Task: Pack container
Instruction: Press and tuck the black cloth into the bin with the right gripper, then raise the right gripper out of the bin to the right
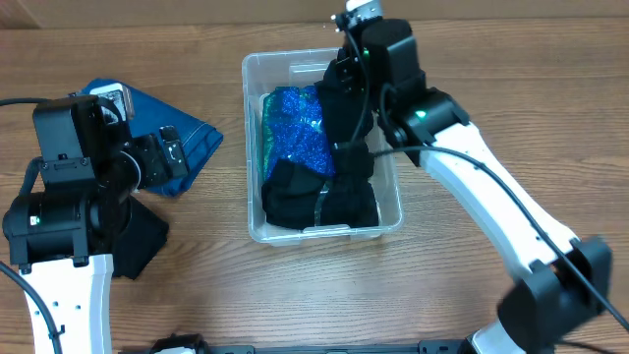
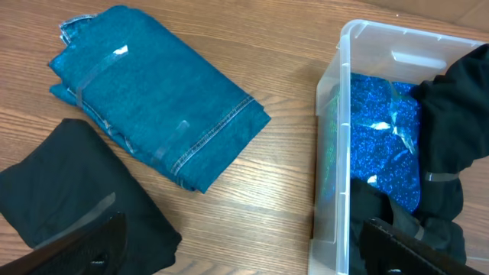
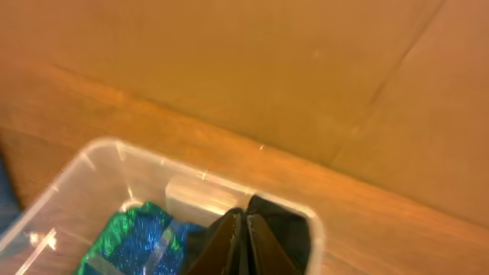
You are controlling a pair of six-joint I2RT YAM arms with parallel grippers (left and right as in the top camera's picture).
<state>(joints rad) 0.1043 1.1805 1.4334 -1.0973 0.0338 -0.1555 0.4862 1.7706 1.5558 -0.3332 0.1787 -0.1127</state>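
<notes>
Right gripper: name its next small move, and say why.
Probably lower a little and open. The right gripper looks shut on a black garment that hangs over the container, its lower end already on the clothes inside. Letting go should drop it in.

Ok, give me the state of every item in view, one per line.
clear rectangular plastic container: upright, lidless, partly filled.
sparkly blue cloth: in the container.
black garment: in the container, pinched by the right gripper.
folded blue denim: on the table, outside the container.
folded black cloth: on the table beside the denim.
left gripper: open, empty.
right gripper: shut on the black garment.
</notes>
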